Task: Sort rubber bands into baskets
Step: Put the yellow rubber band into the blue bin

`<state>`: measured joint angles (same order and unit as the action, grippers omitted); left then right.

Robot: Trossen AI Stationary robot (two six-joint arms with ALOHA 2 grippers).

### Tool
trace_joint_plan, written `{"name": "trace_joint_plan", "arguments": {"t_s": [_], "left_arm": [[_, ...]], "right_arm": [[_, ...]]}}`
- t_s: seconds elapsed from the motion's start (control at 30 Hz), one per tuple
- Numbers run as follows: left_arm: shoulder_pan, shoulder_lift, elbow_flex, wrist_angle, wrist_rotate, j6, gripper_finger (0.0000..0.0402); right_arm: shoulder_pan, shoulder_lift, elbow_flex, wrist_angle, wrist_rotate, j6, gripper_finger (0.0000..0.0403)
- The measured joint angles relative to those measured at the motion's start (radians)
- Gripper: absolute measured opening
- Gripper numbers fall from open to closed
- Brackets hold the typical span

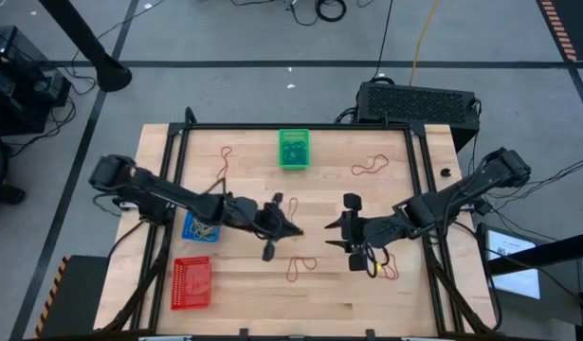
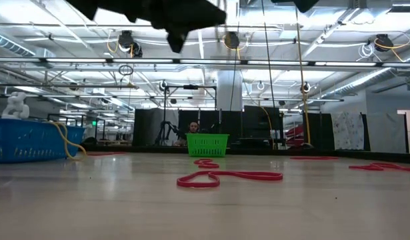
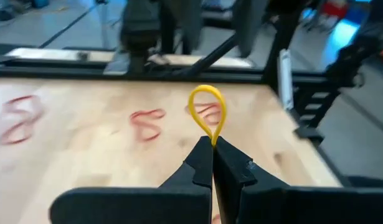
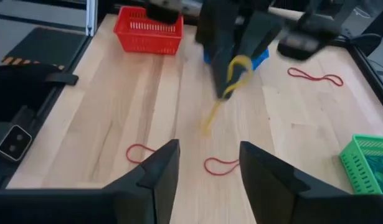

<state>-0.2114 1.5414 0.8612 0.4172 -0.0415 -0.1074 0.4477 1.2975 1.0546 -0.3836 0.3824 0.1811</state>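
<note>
The left gripper was pinched tight on a yellow rubber band, gripping the loop at one end so that the rest stood free beyond the fingertips. It hung above the middle of the table, clear of the wood. That hold appeared suited to carrying: the loop stayed visible and could fall away cleanly on release.

The right gripper faced it from just across the table's middle, its fingers spread wide with nothing between them, which suggested a hand-over was complete.

The blue basket sat just behind the left arm and already held yellow bands, so it seemed the likely destination. The red basket lay near the front edge, and the green basket at the far edge. Several red rubber bands lay loose on the wood, not yet sorted.
</note>
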Motion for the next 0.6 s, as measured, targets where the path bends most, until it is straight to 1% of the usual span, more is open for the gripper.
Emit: {"name": "trace_joint_plan", "arguments": {"t_s": [0.17, 0.27, 0.4, 0.6], "left_arm": [[-0.002, -0.128, -0.001, -0.241, -0.082, 0.016, 0.0001], [-0.002, -0.201, -0.001, -0.352, -0.128, 0.015, 0.0001], [-0.006, -0.284, -0.001, -0.491, -0.156, 0.008, 0.0001], [-0.007, -0.402, -0.001, -0.725, -0.193, -0.071, 0.0001]], "right_arm": [[-0.001, -0.006, 0.0, -0.004, 0.001, 0.007, 0.0159], [-0.001, -0.006, 0.0, -0.004, 0.001, 0.007, 0.0158], [-0.001, -0.006, 0.0, -0.004, 0.001, 0.008, 0.0158], [-0.001, -0.006, 0.0, -0.017, 0.001, 0.017, 0.0157]]}}
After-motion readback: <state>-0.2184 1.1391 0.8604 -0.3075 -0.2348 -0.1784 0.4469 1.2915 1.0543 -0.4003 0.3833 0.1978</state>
